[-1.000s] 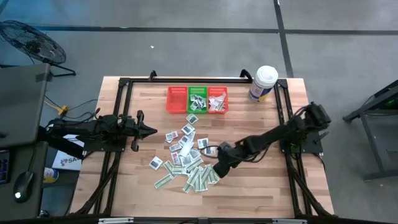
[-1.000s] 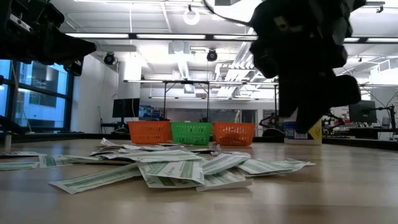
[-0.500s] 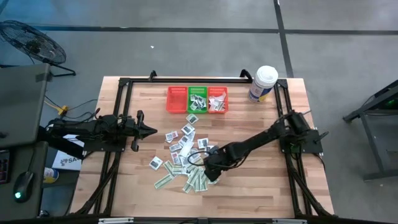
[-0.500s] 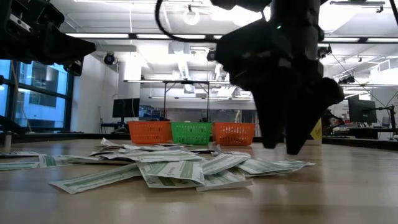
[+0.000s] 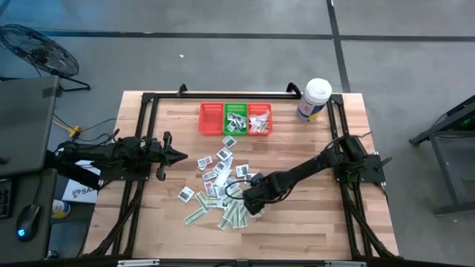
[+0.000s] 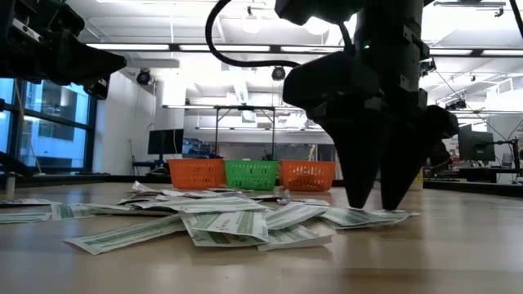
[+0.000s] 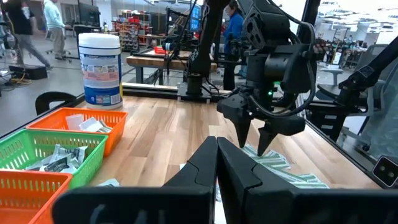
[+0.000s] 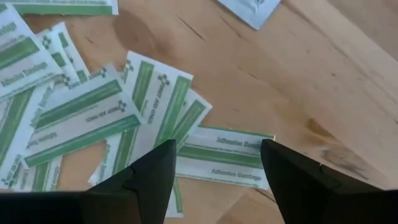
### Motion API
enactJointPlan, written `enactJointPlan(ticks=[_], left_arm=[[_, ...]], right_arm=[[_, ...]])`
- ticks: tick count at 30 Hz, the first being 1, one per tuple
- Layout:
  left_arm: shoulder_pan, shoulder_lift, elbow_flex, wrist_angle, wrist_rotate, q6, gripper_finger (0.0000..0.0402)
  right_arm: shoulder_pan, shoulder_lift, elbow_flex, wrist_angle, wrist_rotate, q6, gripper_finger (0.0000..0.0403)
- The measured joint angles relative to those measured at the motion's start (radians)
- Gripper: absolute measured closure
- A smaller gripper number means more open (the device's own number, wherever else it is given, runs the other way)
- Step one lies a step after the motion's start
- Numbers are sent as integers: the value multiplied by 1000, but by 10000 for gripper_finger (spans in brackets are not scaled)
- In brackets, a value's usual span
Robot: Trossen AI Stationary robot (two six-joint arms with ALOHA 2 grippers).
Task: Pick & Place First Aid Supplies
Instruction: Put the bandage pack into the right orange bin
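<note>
The first aid supplies (image 5: pixel 223 185) lie as a loose pile of white squares and green-and-white strips mid-table. My right gripper (image 5: pixel 252 208) points down over the pile's right edge, open. Its fingertips (image 6: pixel 360 202) hang just above a green-and-white strip (image 8: pixel 224 155), one on each side of it. Across the table, the left wrist view shows the same gripper (image 7: pixel 255 142). My left gripper (image 5: pixel 182 155) waits shut and level at the table's left side, left of the pile.
Three small mesh baskets stand in a row at the far edge: red (image 5: pixel 211 119), green (image 5: pixel 236 119) and red (image 5: pixel 260 119), the last two with packets inside. A white tub with a blue label (image 5: pixel 314 100) stands at the far right. Bare wood lies right of the pile.
My right gripper has moved downward, onto the right edge of the pile. It has tipped from slanting to pointing straight down. The packets lie as before.
</note>
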Motion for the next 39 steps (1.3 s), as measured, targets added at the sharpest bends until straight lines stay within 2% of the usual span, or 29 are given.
enactJointPlan(ticks=[16, 21, 28, 39], left_arm=[[0, 0, 0, 0, 0, 0, 400], [0, 0, 0, 0, 0, 0, 400], [0, 0, 0, 0, 0, 0, 400], [0, 0, 0, 0, 0, 0, 400]], right_arm=[[14, 6, -5, -133, 66, -30, 174], [12, -2, -81, -18, 16, -23, 183], [12, -9, -135, 20, 11, -8, 234], [13, -16, -125, -20, 30, -66, 351]])
